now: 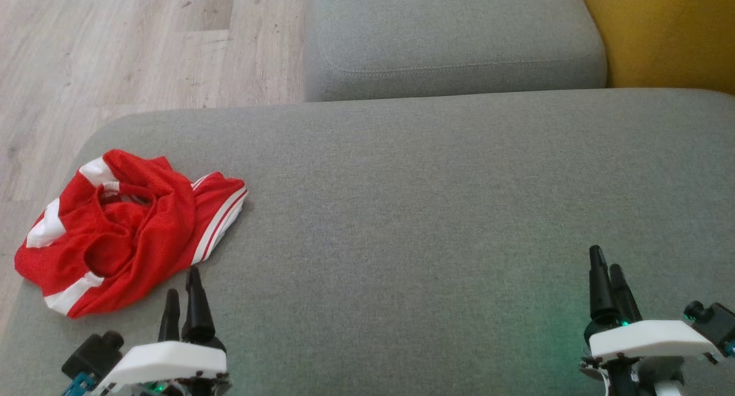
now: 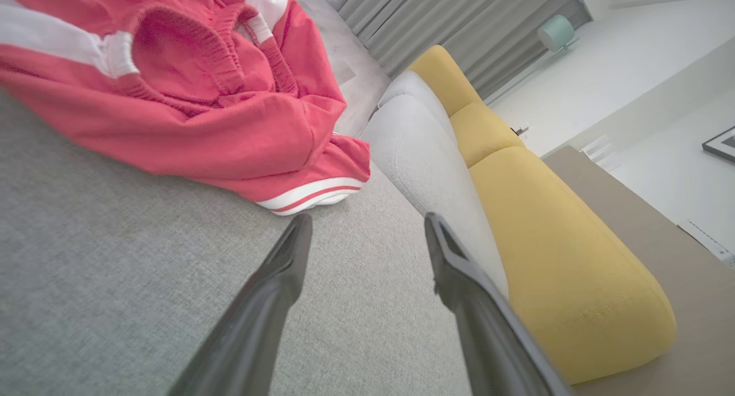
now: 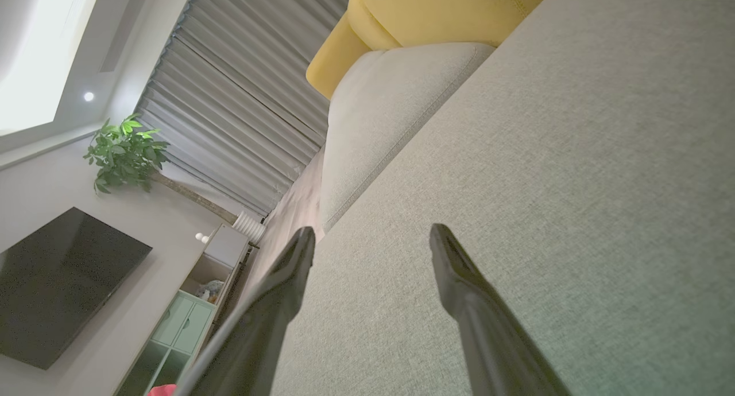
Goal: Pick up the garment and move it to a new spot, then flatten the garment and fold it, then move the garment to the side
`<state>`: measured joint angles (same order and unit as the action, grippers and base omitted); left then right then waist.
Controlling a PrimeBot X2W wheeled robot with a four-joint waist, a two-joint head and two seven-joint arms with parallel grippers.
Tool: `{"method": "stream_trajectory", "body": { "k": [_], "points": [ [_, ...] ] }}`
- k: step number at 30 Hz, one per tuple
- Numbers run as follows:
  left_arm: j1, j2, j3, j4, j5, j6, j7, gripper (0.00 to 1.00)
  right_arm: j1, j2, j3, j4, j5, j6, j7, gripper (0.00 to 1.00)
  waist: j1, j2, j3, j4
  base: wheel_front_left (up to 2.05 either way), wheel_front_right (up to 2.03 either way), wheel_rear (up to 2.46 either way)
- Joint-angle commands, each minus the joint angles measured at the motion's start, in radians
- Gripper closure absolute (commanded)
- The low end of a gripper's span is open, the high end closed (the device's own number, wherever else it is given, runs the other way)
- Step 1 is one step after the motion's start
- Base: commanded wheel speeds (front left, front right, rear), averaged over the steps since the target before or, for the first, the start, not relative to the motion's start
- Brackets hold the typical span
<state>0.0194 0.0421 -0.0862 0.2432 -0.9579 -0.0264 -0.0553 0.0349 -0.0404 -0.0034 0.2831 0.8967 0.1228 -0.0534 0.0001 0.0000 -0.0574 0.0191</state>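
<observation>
The garment [image 1: 123,226] is a red mesh shirt with white bands, lying crumpled at the left end of the grey sofa seat [image 1: 430,212]. My left gripper [image 1: 184,284] hovers open just below the garment's near edge, fingertips a short way from the striped trim. In the left wrist view the garment [image 2: 189,97] lies ahead of the left gripper [image 2: 367,224], whose fingers are spread with nothing between them. My right gripper [image 1: 606,258] stands open over bare cushion at the lower right. The right wrist view shows the right gripper [image 3: 373,235] open above grey fabric.
A second grey cushion [image 1: 453,34] lies beyond the seat, with a yellow cushion [image 1: 666,34] at the far right. Wooden floor [image 1: 115,46] borders the sofa at the left and back. The seat's left edge runs close beside the garment.
</observation>
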Motion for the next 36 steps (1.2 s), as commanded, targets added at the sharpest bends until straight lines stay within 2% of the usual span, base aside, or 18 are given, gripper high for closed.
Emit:
{"method": "stream_trajectory", "body": {
  "k": [1,36],
  "points": [
    [-0.037,0.005,0.005,-0.044,0.041,0.006,-0.015,0.00,-0.032,-0.005,0.021,-0.043,-0.043,0.004,-0.016,0.00,-0.0001,0.0000,-0.003,0.001,0.00,0.00,0.00],
    [-0.030,0.007,-0.076,-0.085,0.462,0.037,-0.114,0.00,-0.032,-0.008,0.118,-0.060,-0.469,0.006,-0.116,0.00,-0.0001,0.0000,-0.028,0.005,0.00,0.00,0.00]
  ]
}}
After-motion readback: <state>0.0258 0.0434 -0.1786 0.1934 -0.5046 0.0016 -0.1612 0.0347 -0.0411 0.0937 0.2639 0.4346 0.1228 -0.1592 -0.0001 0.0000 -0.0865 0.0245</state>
